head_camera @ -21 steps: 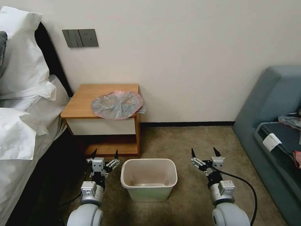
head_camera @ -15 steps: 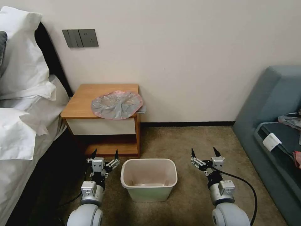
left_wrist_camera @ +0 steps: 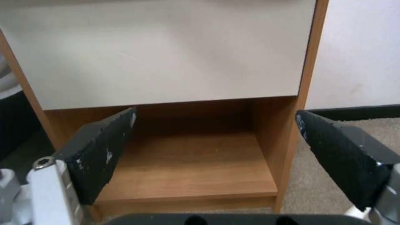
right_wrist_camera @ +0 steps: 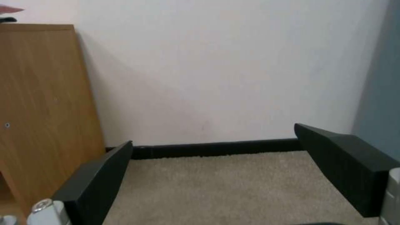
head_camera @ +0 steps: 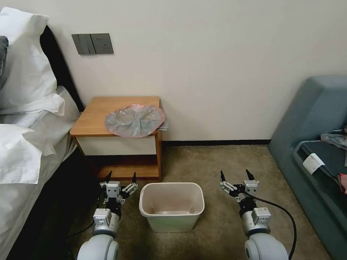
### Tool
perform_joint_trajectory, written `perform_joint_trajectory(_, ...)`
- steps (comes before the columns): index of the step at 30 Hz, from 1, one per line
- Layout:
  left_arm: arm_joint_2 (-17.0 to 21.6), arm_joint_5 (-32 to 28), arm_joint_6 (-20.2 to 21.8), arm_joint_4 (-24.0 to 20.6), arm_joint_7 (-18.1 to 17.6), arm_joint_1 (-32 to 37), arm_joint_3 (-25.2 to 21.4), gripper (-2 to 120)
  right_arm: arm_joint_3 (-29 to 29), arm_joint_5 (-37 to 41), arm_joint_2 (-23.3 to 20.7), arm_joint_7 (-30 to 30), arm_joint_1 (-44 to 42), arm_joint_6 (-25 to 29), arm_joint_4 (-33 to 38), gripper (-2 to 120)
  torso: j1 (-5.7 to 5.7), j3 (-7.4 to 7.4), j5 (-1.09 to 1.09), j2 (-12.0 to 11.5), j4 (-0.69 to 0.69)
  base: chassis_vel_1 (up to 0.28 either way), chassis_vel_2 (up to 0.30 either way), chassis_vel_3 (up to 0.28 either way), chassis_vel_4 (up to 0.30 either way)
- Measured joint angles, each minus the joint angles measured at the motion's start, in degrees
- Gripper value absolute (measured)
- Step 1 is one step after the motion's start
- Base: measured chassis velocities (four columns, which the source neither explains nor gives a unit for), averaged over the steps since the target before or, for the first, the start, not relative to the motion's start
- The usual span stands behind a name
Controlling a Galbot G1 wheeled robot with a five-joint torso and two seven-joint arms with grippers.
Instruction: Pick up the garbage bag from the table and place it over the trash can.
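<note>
The garbage bag (head_camera: 134,120), grey crinkly plastic with a pink rim, lies flat on the right half of the table (head_camera: 97,112), overhanging its front edge. The cream trash can (head_camera: 171,206) stands empty on the carpet in front of the table's right corner. My left gripper (head_camera: 121,177) hovers open just left of the can, facing the table's lower shelf (left_wrist_camera: 187,168). My right gripper (head_camera: 235,176) is open to the right of the can, pointing at the wall and baseboard. Both are low, well below the bag. The wrist views show wide gaps between the black fingers (left_wrist_camera: 104,150) (right_wrist_camera: 96,184).
A bed with white pillows (head_camera: 25,119) borders the left side. A grey-blue sofa (head_camera: 314,144) with clutter stands at the right. Open carpet (head_camera: 217,162) lies between the table and sofa. A black cable (head_camera: 285,213) trails from my right arm.
</note>
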Motion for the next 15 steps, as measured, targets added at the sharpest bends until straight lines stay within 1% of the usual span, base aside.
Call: perform_joint_trajectory(15, 0.0, 0.0, 0.0, 0.0, 0.0, 0.0, 0.0, 100, 0.0, 0.0, 0.0, 0.0, 0.0, 0.0, 0.0, 100, 0.00, 0.00, 0.00, 0.0, 0.00, 0.000, 0.000, 0.000, 0.000)
